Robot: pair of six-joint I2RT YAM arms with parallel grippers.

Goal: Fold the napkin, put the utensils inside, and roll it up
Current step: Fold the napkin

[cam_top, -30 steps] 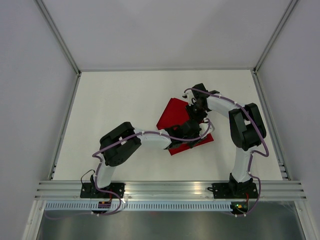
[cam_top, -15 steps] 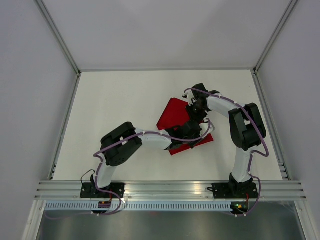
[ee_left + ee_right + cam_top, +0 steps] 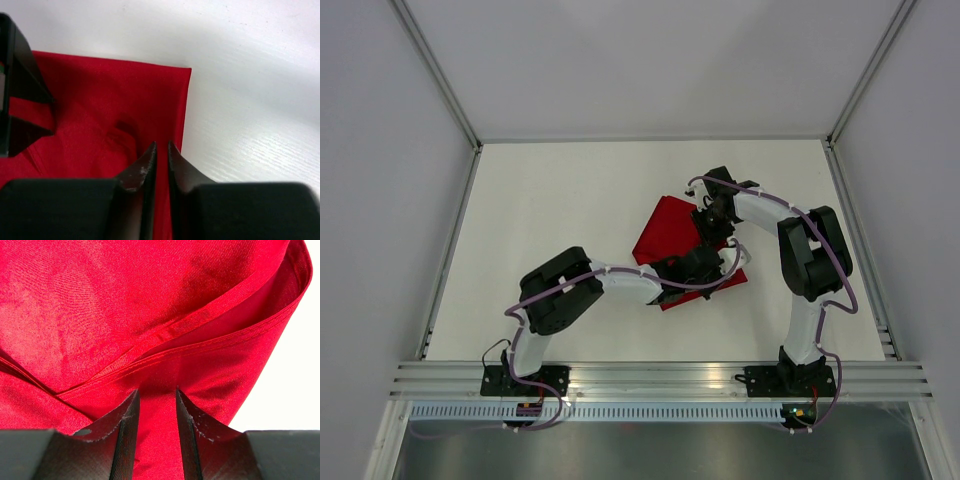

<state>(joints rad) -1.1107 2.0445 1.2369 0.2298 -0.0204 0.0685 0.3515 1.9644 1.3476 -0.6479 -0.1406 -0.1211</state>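
Napkin (image 3: 665, 226) lies partly folded, left fingers (image 3: 142, 167) nearly closed just above its edge, right fingers (image 3: 125, 421) straddling a fold, grip unclear.

The napkin (image 3: 665, 228) is lying right of centre on the table (image 3: 550, 220), plain bright red, sitting at a slant with one corner pointing away. It's looking folded over. Up close, two hemmed edges are running side by side across the cloth, one layer curling round at the right. Elsewhere it's lying flat, a straight edge meeting a sharp corner, a small pucker showing.
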